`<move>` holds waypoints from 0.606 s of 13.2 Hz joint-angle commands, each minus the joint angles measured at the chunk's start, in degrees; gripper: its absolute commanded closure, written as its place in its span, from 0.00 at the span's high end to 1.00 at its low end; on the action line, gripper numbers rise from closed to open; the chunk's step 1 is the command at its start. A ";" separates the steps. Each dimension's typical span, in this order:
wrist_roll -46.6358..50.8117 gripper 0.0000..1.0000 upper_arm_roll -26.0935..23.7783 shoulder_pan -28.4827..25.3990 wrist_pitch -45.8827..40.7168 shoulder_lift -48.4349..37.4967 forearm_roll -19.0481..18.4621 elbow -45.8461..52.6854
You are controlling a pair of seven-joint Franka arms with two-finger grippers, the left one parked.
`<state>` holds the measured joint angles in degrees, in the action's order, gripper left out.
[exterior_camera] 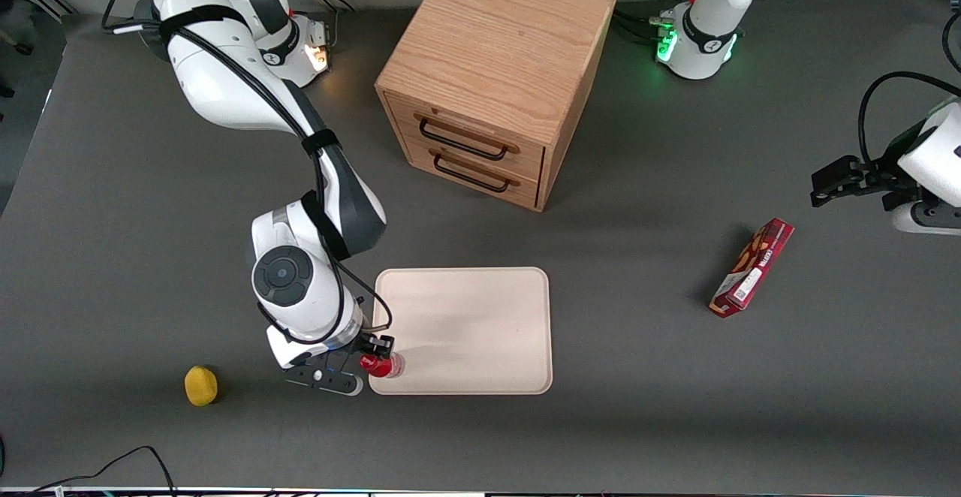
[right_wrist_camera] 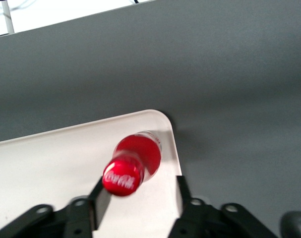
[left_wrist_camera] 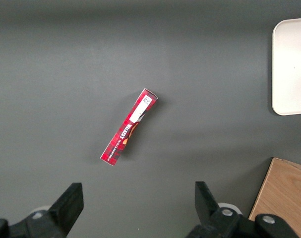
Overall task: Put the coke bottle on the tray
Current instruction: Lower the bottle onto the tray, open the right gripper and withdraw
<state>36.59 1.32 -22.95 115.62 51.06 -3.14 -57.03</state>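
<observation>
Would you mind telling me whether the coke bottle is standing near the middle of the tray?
No, the coke bottle stands at a corner of the tray, between the fingers of the open gripper.

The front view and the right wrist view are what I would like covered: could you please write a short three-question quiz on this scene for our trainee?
1. True or false: the coke bottle stands on the tray.
2. Where on the tray is the bottle? A) the middle; B) a corner near the front camera, toward the working arm's end; C) the edge nearest the drawers.
3. Fill in: the gripper is over that corner with its jaws either side of the bottle, and they are ____.

Key: 1 true; 2 B; 3 open.
</observation>
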 commanded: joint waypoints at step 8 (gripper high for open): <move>-18.95 1.00 -8.08 17.56 -8.83 -47.05 1.02 -45.84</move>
<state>26.33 -3.92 -11.86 103.50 20.05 -3.23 -83.44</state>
